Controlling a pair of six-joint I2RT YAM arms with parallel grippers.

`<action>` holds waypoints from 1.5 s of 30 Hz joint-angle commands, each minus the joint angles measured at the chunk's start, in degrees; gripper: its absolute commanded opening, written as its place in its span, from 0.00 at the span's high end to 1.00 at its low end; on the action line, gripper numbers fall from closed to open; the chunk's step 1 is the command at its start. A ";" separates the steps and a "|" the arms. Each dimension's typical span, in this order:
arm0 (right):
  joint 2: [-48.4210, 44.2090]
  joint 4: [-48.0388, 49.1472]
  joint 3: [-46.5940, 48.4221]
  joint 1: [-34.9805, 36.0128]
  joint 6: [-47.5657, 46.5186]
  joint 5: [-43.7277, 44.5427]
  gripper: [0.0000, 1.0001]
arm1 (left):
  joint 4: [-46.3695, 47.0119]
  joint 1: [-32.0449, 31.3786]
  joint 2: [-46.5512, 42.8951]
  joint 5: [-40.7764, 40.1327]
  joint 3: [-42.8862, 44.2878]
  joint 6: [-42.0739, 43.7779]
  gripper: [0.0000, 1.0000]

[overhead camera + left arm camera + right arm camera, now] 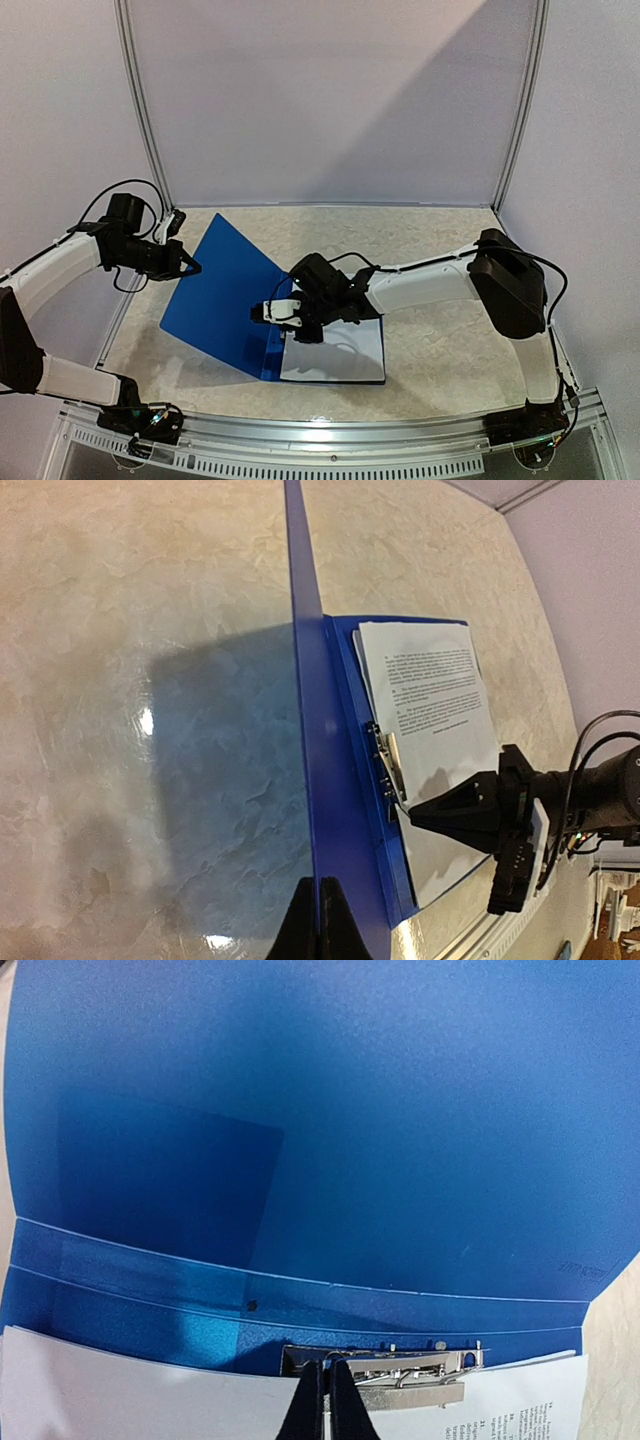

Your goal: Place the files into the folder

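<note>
Tabletop (450, 350), pale and marbled, is carrying the whole job, and every place here is being given from the folder (215, 290). That folder is lying open, its back half resting flat while its blue cover is being held up at a slant on the left arm's side of the spine. The files (350, 355) are lying on the flat back half, just beside the spine, so they are looking already inside. The metal clip (400, 1375) is sitting at the inner spine, along the sheets' spine-side edge; whether it is gripping them I cannot tell. The left claw (190, 267) is pinching the cover's free outer edge, its jaws closed on it. The right claw (328, 1390) is closed to a point with nothing showing between its fingers, and its tips are resting at the clip. The sheets are looking thin, floppy and likely to slide on smooth plastic, so nudging them flat toward the spine is seeming safer than pinching. The cover is looking light and springy, and is best taken at its free edge.
</note>
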 commanded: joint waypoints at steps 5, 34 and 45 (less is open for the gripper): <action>4.65 -12.78 -4.22 1.50 0.39 -0.95 1.00 | 0.79 0.84 0.36 -0.27 -0.29 0.81 1.00; 10.90 -14.67 -3.94 2.01 -3.96 -0.58 1.00 | 1.42 1.09 1.26 0.80 -0.80 0.16 1.00; 8.78 -12.15 -1.16 2.01 -5.32 4.22 1.00 | 4.40 1.07 3.55 9.21 -3.44 -6.51 1.00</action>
